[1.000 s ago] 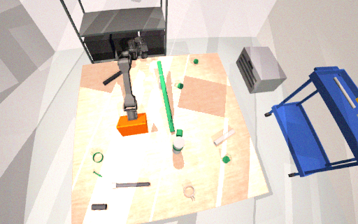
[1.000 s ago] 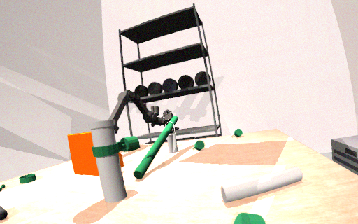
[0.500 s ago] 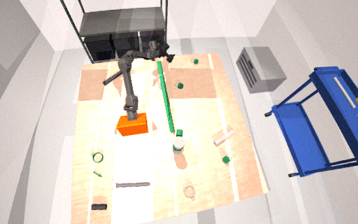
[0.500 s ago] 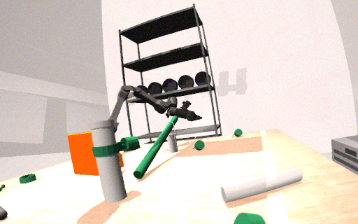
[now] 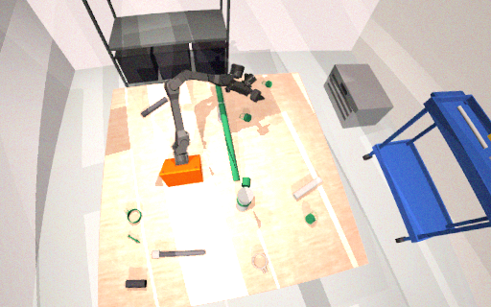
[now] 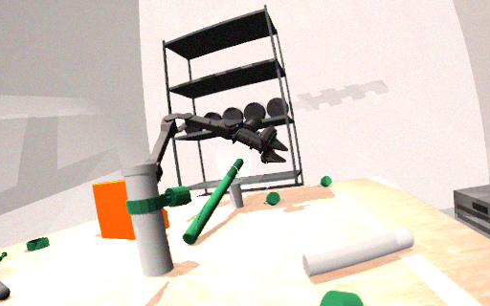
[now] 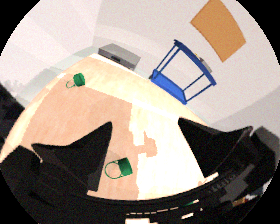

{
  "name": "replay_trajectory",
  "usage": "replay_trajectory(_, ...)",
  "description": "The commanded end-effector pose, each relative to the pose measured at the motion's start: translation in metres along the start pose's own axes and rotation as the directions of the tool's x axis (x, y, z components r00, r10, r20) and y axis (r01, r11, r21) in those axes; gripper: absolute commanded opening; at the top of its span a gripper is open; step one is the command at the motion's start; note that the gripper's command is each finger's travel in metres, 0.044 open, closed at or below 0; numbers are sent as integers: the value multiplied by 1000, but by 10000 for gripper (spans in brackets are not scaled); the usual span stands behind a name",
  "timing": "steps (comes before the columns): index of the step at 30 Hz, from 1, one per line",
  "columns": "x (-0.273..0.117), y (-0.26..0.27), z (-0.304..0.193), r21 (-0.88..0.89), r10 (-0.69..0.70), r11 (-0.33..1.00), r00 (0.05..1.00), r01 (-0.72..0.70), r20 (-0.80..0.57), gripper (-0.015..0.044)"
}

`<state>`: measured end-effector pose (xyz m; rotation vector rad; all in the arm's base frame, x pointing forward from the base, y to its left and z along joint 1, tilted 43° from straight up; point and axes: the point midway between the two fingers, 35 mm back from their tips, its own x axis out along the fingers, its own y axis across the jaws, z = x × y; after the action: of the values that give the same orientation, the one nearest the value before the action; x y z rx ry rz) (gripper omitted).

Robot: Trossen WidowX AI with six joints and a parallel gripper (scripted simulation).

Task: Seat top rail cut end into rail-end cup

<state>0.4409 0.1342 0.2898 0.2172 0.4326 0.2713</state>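
The green rail (image 5: 229, 144) (image 6: 212, 206) slopes down from the small grey post (image 6: 236, 196), where a thin loop shows around its upper part. Its lower end is near the table, below and apart from the green cup (image 5: 245, 182) (image 6: 179, 196). The cup sticks out from the green brace band (image 6: 144, 206), which goes around the big grey post (image 5: 245, 195) (image 6: 152, 244) in its upper part. My gripper (image 6: 280, 154) (image 7: 145, 121) is open and empty, in the air beyond the rail's upper end and apart from it.
The orange block (image 5: 181, 171) (image 6: 112, 210) stands under the arm's base. A white tube (image 5: 307, 188) (image 6: 356, 253) lies right of the big post. Green caps (image 5: 246, 117) (image 6: 325, 181) (image 7: 79, 79) lie on the table. The shelf (image 6: 227, 76) stands behind the table, a blue cart (image 5: 414, 187) (image 7: 170, 88) beyond its right side.
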Motion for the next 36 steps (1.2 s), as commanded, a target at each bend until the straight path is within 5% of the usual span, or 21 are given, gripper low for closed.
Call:
replay_trajectory(1,-1,-57,-30,-52,-61,997,987,54,-146,440)
replay_trajectory(8,-35,-157,-91,-41,-97,995,912,88,-399,440)
replay_trajectory(15,-99,-218,-150,113,14,992,834,58,-551,440)
replay_trajectory(26,-199,-241,-194,486,254,873,883,-34,-395,440)
replay_trajectory(32,-200,-243,-195,477,254,878,885,-41,-390,440)
replay_trajectory(36,-194,-265,-206,288,231,951,884,-116,-406,440)
